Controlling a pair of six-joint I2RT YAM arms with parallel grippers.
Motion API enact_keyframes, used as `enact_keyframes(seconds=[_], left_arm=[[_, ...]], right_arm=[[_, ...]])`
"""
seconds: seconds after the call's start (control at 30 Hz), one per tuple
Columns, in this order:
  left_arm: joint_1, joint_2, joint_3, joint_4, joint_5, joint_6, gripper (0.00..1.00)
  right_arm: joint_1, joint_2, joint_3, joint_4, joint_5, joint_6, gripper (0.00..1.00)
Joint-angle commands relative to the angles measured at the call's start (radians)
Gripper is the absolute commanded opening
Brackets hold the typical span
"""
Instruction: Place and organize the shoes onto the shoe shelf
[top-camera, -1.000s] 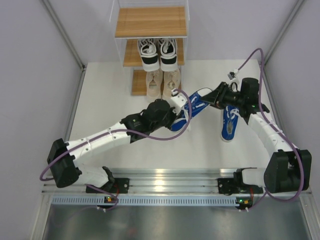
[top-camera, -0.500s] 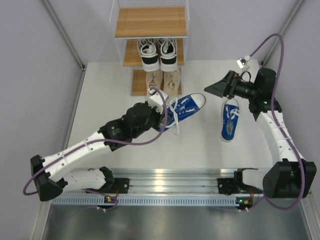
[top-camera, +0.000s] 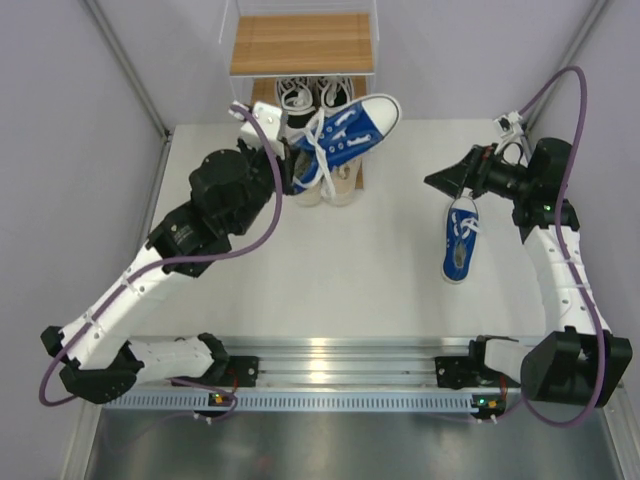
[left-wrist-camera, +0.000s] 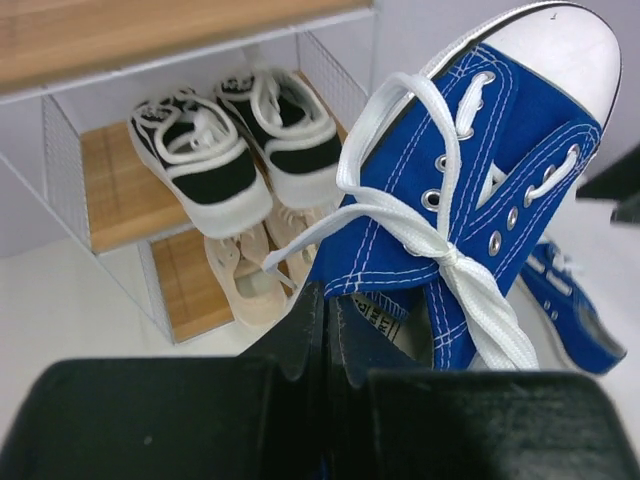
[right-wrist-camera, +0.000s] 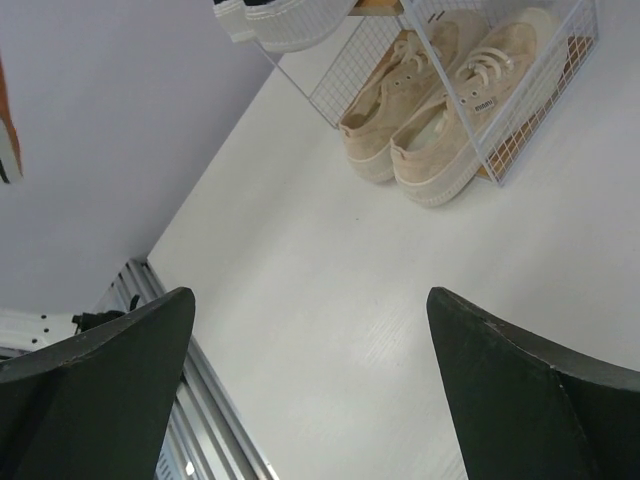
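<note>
While the left pincer (top-camera: 288, 168) is pinched tight on the heel end of a blue shoe (top-camera: 345, 130), its fingers (left-wrist-camera: 310, 320) pressed almost together with only the shoe's back rim between them, the right pincer (top-camera: 446, 181) hangs spread wide and holds nothing.

That blue shoe is held up off the table (top-camera: 300, 290) in front of the shelf (top-camera: 300, 45), toe pointing up and to the right, laces dangling. From above it lies across the front of the lower two tiers, covering part of the black-and-white pair (top-camera: 315, 95) on the middle board and part of the beige pair (top-camera: 342, 186) on the lowest one. Its toe is near the shelf's right-hand wire side. The top board shows its wood across the whole width.

A second blue shoe (top-camera: 458, 238) lies on the table, right of centre, just below the right pincer and apart from it. Seen from the right wrist, white tabletop fills the gap between the spread fingers (right-wrist-camera: 100, 385), with the beige pair beyond. Grey walls (top-camera: 60, 150) close in both sides of the table.
</note>
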Motion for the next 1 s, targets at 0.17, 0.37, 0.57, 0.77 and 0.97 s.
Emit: enact_keyframes(seconds=[0.17,0.37,0.57,0.77,0.97], left_arm=[[0.321,0.175,0.304,0.17,0.109,-0.199,0.0],[0.368,0.361,0.541,0.166,0.04,-0.256,0.0],[0.4,0.519,0.719,0.16,-0.052,-0.308,0.0],[0.422,0.612,0.842,0.143,-0.088,-0.358,0.0],[0.446,0.637,0.846,0.132,-0.114,-0.432,0.0]], right_arm=[[-0.03,-0.039,0.005,-0.027,0.021,-0.076,0.99],[-0.038,-0.05,-0.006,-0.046,0.031,-0.096,0.99],[-0.042,-0.056,-0.01,-0.046,0.039,-0.096,0.99],[-0.05,-0.057,-0.012,-0.044,0.041,-0.094,0.99],[-0.056,-0.059,-0.018,-0.042,0.041,-0.086,0.99]])
